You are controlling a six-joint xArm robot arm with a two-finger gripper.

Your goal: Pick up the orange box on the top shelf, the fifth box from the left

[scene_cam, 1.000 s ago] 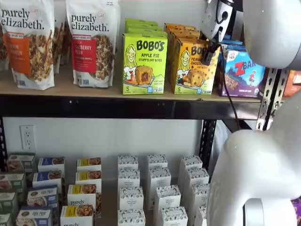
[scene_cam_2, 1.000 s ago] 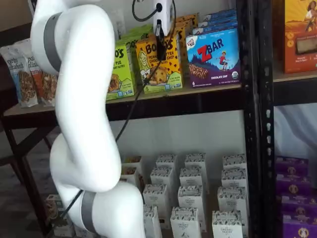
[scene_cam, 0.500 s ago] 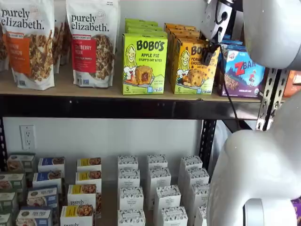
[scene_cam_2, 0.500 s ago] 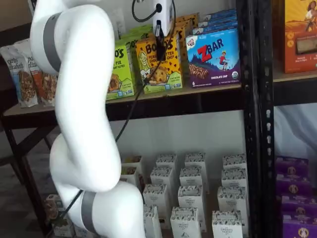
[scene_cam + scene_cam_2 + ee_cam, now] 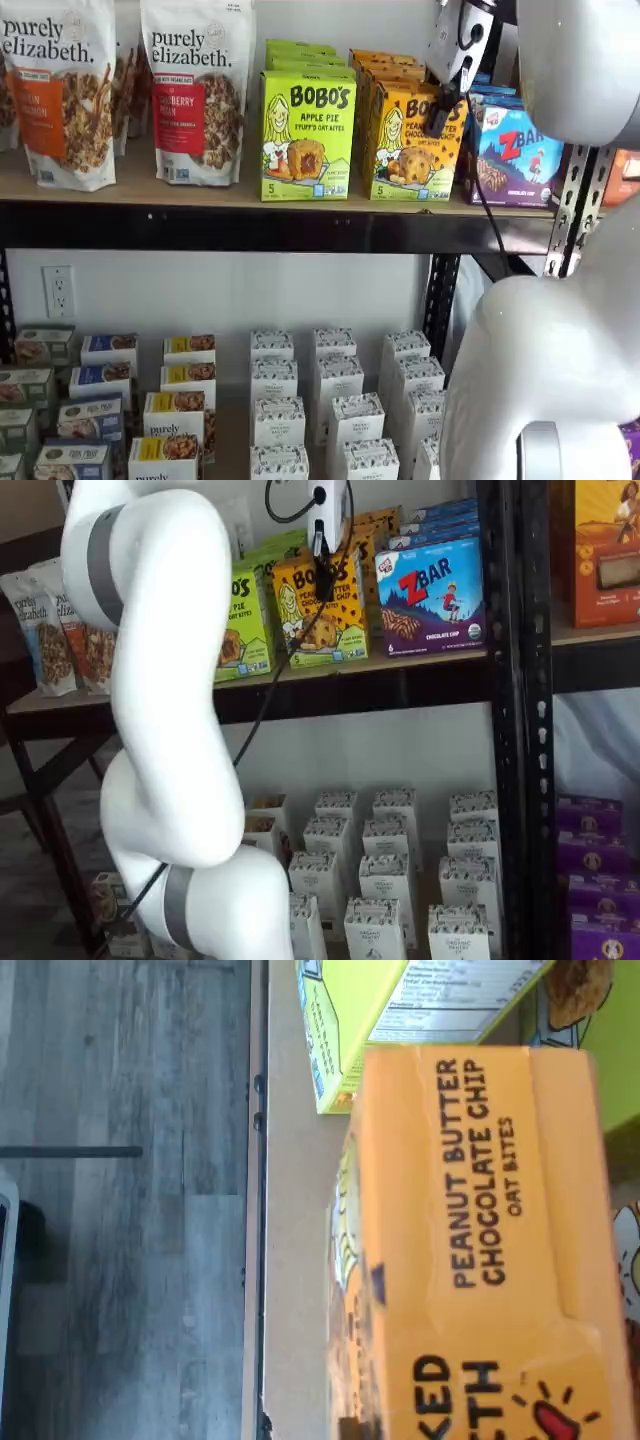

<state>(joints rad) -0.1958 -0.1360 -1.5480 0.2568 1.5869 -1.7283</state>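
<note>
The orange box stands on the top shelf between a lime-green Bobo's box and a blue ZBar box. It also shows in a shelf view and fills the wrist view, seen from above. My gripper hangs from its white body at the box's upper front. One black finger lies across the box's face, and the other is hidden behind the box. In a shelf view the gripper sits at the box's top edge, and the box stands on the board. The fingers are shut on it.
The lime-green Apple Pie box stands close on the left and the ZBar box close on the right. More orange boxes stand behind. Granola bags are further left. A black upright is on the right. Small white boxes fill the lower level.
The gripper's finger has shifted slightly left and down across the orange box's face. The box has tipped a little. The neighbouring boxes have not moved.
</note>
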